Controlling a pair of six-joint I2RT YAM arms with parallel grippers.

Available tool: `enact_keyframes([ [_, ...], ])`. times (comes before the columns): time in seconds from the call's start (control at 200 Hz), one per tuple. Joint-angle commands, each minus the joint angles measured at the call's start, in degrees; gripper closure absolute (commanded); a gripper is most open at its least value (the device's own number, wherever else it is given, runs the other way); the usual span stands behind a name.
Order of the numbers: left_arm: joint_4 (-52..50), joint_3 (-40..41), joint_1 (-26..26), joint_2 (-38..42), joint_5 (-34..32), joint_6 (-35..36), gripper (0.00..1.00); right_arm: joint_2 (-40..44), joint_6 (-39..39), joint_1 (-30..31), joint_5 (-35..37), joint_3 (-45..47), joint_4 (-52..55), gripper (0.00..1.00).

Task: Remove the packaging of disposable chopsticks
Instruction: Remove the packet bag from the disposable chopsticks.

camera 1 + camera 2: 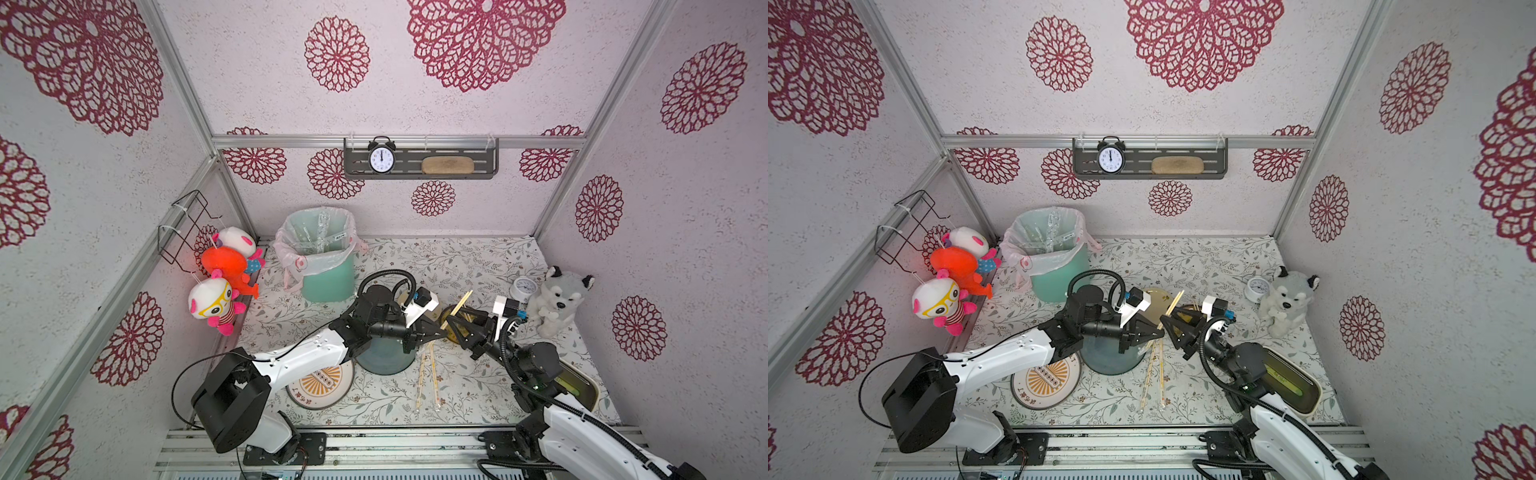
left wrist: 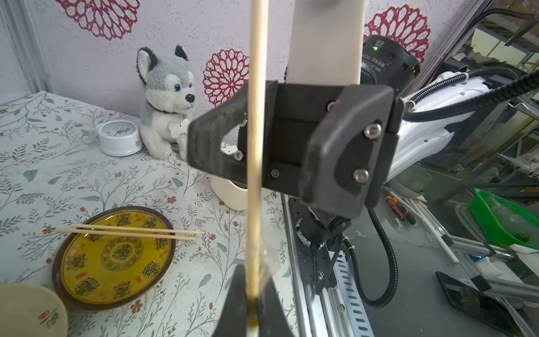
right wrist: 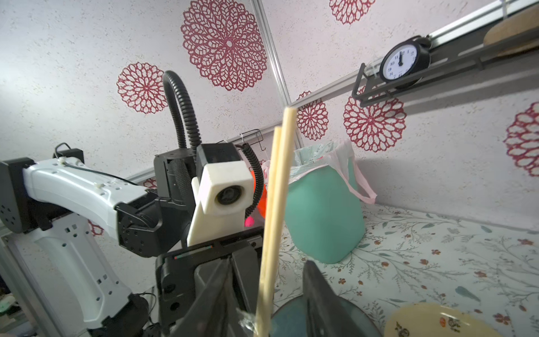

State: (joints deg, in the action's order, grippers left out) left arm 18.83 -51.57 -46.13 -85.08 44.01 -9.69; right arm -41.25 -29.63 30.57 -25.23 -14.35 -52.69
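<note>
Left gripper (image 2: 253, 291) is pinched tight on the lower end of the disposable chopsticks (image 2: 256, 116), with the crinkled packaging (image 2: 267, 258) bunched right at the pinch. The right gripper (image 3: 268, 262) has its fingers spread either side of the sticks, and the pair is held tilted in the air between the arms. Risk: one pinch carries everything, so slick film may let the sticks slide out and drop. If wood is clamped with the plastic, the sleeve will not pull free.

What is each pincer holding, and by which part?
Left pincer grips the pale wooden chopstick pair by its plastic-wrapped end; right pincer open, holding nothing.
</note>
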Motion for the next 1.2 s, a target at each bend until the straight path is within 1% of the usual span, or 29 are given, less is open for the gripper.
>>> enact_keyframes([
  [0.0, 1.6, 1.3, 0.4, 1.9, 0.2, -0.1, 1.0, 3.2, 1.5, 0.1, 2.2, -0.8, -0.1, 0.51],
  [0.19, 1.1, 2.4, 0.6, 3.3, 0.2, 0.4, 1.0, 5.6, 1.7, 0.1, 4.2, -0.5, 0.9, 0.52],
  [0.33, 0.8, 2.4, 0.6, 3.1, 1.6, 0.7, 1.0, 2.9, 1.0, 0.1, 2.0, -2.0, 0.0, 0.57],
  [0.41, 0.5, 2.3, 0.5, 3.0, 1.6, 0.9, 1.0, 0.5, 0.3, 0.1, 0.3, -3.2, -0.8, 0.62],
  [0.48, 0.0, 2.1, 0.5, 3.1, 1.7, 1.2, 1.0, -1.3, -0.2, 0.1, -1.0, -3.7, -2.5, 0.64],
  [0.59, -0.7, 1.8, 0.4, 3.1, 1.8, 1.5, 1.0, -3.3, -0.6, 0.1, -2.2, -4.5, -3.9, 0.73],
  [0.64, -1.2, 1.7, 0.4, 3.1, 1.8, 1.6, 1.0, -3.8, -0.8, 0.1, -2.4, -4.4, -4.6, 0.76],
  [0.71, -1.9, 1.4, 0.3, 2.9, 2.0, 2.1, 1.0, -4.1, -0.8, 0.2, -2.7, -4.2, -5.1, 0.82],
  [0.826, -2.9, 1.1, 0.1, 2.6, 2.4, 2.7, 1.0, -3.5, -0.5, 0.1, -2.3, -3.8, -5.2, 0.86],
  [0.871, -3.7, 0.7, 0.1, 2.4, 2.6, 2.9, 1.0, -3.3, -0.3, 0.1, -2.2, -3.9, -4.7, 0.92],
  [0.921, -3.8, 0.6, 0.1, 2.0, 2.5, 2.7, 1.0, -3.4, -0.4, 0.1, -2.6, -4.0, -4.5, 1.0],
  [1.051, -4.8, 0.7, 0.1, 1.3, 2.6, 3.3, 1.0, -2.5, 0.0, 0.1, -2.5, -3.7, -4.0, 1.0],
  [1.076, -4.7, 0.9, 0.2, 1.4, 2.1, 3.1, 0.87, -2.0, 0.2, 0.1, -2.3, -3.7, -3.8, 1.0],
  [1.106, -4.6, 1.3, 0.2, 1.4, 1.5, 3.2, 0.64, -1.6, 0.2, 0.1, -2.1, -3.4, -3.8, 1.0],
  [1.121, -4.4, 1.5, 0.2, 1.4, 1.1, 3.1, 0.58, -1.4, 0.2, 0.1, -1.8, -3.3, -3.8, 1.0],
  [1.146, -4.1, 1.8, 0.2, 1.3, 1.0, 3.1, 0.57, -1.0, 0.3, 0.1, -1.7, -3.3, -3.9, 1.0],
  [1.196, -4.0, 2.2, 0.2, 0.7, 1.4, 3.2, 0.61, -0.3, 0.2, 0.1, -1.3, -3.1, -3.8, 1.0],
])
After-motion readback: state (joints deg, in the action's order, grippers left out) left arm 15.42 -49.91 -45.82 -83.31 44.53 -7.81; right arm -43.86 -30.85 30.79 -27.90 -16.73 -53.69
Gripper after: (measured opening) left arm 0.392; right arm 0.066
